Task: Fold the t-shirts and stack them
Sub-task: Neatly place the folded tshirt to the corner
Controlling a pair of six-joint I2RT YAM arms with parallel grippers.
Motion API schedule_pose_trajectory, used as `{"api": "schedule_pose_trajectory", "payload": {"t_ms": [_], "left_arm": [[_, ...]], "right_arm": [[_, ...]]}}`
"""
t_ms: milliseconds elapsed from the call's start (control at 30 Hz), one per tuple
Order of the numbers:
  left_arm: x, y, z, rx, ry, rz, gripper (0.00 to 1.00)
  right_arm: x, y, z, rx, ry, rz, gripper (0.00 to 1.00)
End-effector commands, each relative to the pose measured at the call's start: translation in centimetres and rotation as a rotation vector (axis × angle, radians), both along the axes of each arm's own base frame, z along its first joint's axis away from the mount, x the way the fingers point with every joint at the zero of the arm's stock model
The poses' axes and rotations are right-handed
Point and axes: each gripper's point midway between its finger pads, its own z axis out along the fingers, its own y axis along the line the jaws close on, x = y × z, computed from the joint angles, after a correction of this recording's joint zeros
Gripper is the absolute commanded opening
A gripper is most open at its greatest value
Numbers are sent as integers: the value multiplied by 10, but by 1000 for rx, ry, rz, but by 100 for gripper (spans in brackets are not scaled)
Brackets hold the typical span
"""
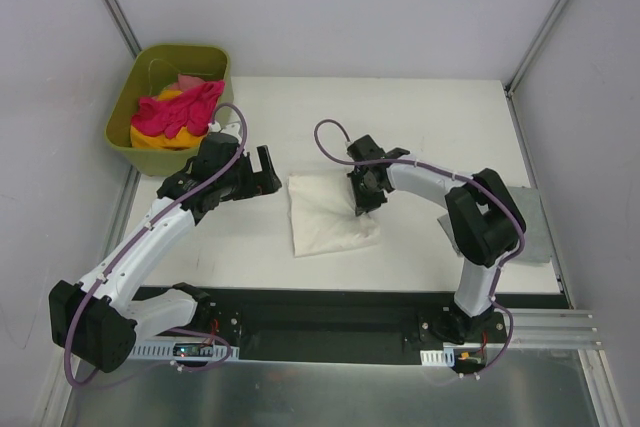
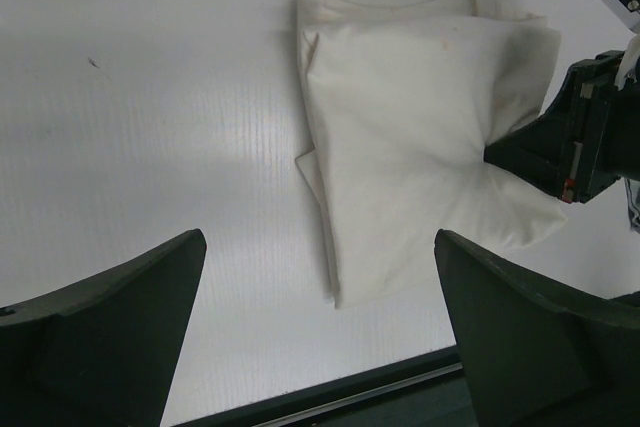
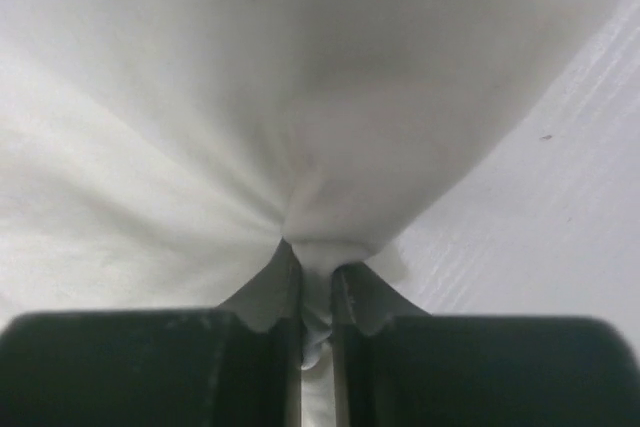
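Observation:
A folded cream-white t-shirt (image 1: 325, 215) (image 2: 420, 137) (image 3: 300, 97) lies flat in the middle of the white table. My right gripper (image 1: 365, 202) (image 3: 316, 257) is shut on a pinch of cloth at the shirt's right edge, and the fabric puckers toward the jaws. The left wrist view shows that same gripper (image 2: 560, 152) at the shirt's side. My left gripper (image 1: 270, 175) (image 2: 320, 237) hovers just left of the shirt, open wide and holding nothing. More t-shirts, bright pink (image 1: 185, 107) over yellow (image 1: 160, 142), are bunched in the tub.
The olive-green tub (image 1: 125, 107) stands at the back left corner. A folded grey cloth (image 1: 535, 232) lies by the right arm. A black base rail (image 1: 330, 322) runs along the near table edge. White walls close in on the left, back and right.

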Motion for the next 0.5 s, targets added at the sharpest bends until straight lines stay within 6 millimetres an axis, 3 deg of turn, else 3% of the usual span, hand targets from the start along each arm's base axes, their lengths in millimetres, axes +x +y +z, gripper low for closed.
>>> {"api": "schedule_pose_trajectory", "payload": {"t_ms": [0, 200, 333, 467], "left_arm": [[2, 1, 3, -10, -7, 11, 99], [2, 3, -5, 2, 11, 17, 99], [4, 2, -7, 11, 19, 10, 99], [9, 4, -5, 29, 9, 18, 99]], "right_arm": [[-5, -34, 10, -164, -25, -28, 1], [-15, -105, 42, -465, -81, -80, 1], [-18, -159, 74, -734, -124, -61, 1], [-16, -197, 104, -893, -153, -76, 1]]}}
